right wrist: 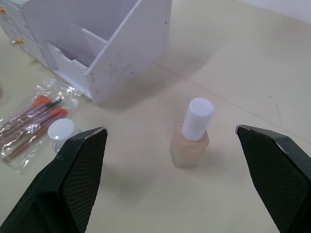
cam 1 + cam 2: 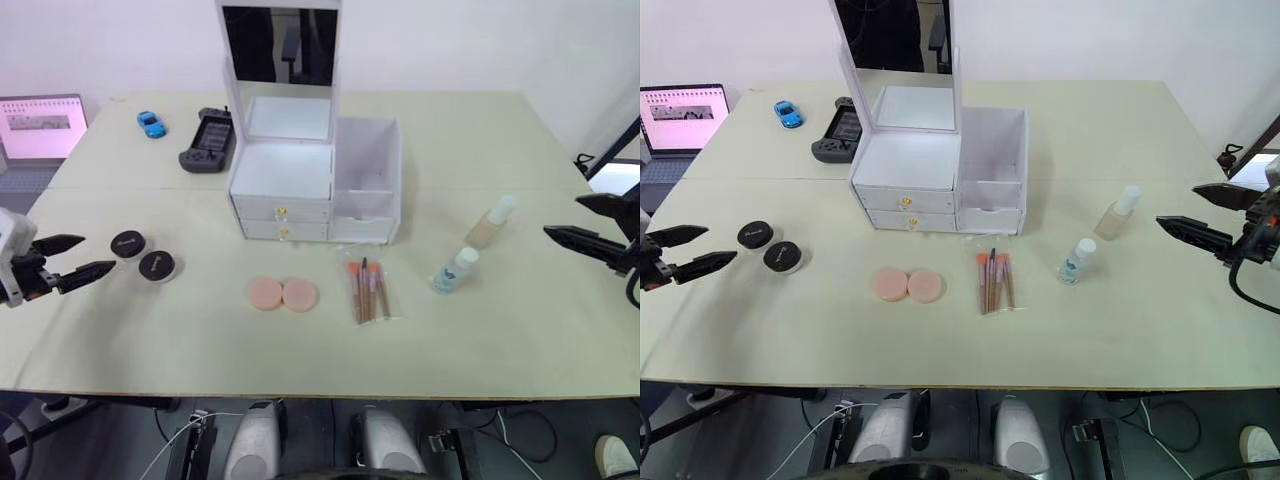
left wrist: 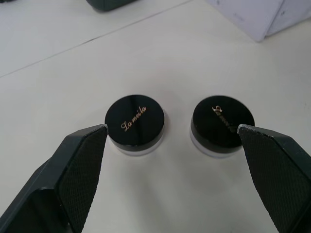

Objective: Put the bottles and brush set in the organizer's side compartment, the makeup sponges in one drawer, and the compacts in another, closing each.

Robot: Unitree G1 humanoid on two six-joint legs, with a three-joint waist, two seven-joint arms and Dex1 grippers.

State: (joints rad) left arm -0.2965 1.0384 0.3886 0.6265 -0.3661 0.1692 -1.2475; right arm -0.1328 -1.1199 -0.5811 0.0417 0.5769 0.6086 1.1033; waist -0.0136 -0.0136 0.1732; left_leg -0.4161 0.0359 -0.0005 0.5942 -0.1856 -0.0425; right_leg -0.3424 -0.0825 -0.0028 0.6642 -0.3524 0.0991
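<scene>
The white organizer (image 2: 285,185) stands mid-table with its mirror lid up, both gold-knobbed drawers shut and the side compartment (image 2: 368,180) on its right. Two peach makeup sponges (image 2: 282,294) lie in front of it, with the brush set (image 2: 368,291) in its clear pouch beside them. Right of those stand the squat clear bottle (image 2: 454,271) and the taller beige bottle (image 2: 491,223). Two black compacts (image 2: 143,255) sit at the left. My left gripper (image 2: 73,257) is open just left of the compacts. Open as well, my right gripper (image 2: 583,222) hovers right of the beige bottle (image 1: 191,133).
A black game controller (image 2: 207,141) and a small blue toy car (image 2: 151,124) lie behind the organizer on the left. A laptop (image 2: 41,128) sits at the far left corner. The table's front edge (image 2: 320,392) runs well below the sponges and brushes.
</scene>
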